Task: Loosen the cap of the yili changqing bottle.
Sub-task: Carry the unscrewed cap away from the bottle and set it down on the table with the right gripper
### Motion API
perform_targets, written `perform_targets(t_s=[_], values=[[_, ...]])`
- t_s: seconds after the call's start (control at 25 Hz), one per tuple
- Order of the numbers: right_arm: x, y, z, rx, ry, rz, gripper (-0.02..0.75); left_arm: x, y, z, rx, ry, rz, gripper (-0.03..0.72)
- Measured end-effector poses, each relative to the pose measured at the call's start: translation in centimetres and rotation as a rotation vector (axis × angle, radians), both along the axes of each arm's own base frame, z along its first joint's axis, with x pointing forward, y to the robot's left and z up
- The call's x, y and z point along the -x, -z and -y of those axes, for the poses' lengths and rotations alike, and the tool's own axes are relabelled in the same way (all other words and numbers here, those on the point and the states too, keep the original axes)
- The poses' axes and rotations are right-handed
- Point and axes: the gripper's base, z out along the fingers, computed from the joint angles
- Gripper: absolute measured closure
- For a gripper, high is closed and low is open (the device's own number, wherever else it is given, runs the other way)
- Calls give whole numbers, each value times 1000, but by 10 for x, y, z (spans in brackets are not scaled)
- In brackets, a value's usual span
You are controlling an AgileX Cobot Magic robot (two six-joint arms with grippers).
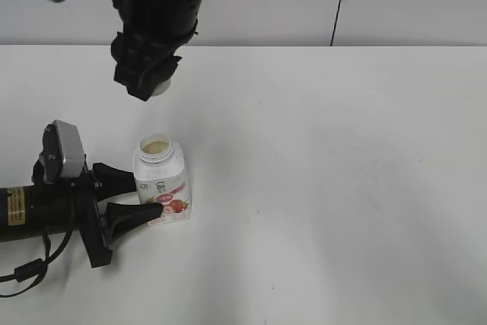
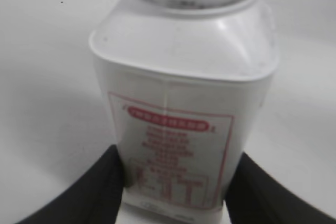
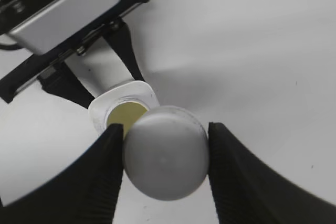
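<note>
You have one small white squarish plastic bottle with a pink-red strawberry label (image 1: 161, 180), one small round white plastic cap (image 3: 166, 152), two black robot grippers, the left (image 1: 135, 195) and the right (image 3: 166, 166), and one white table (image 1: 342, 188).

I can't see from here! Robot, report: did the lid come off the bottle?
Left gripper clamped on bottle, upright. Right gripper holds cap, lifted off above the open neck. Nothing in the way.

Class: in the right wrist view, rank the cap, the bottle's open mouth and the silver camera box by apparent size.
1. Silver camera box
2. Cap, enlarged by nearness
3. Bottle's open mouth, partly hidden
</note>
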Motion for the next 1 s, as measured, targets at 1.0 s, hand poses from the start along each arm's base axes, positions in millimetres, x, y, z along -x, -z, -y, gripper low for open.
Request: perform_targets(t_s=[1.0], values=[[-73, -26, 160, -95, 931, -179, 351, 0, 0, 0, 0, -1, 0, 323]])
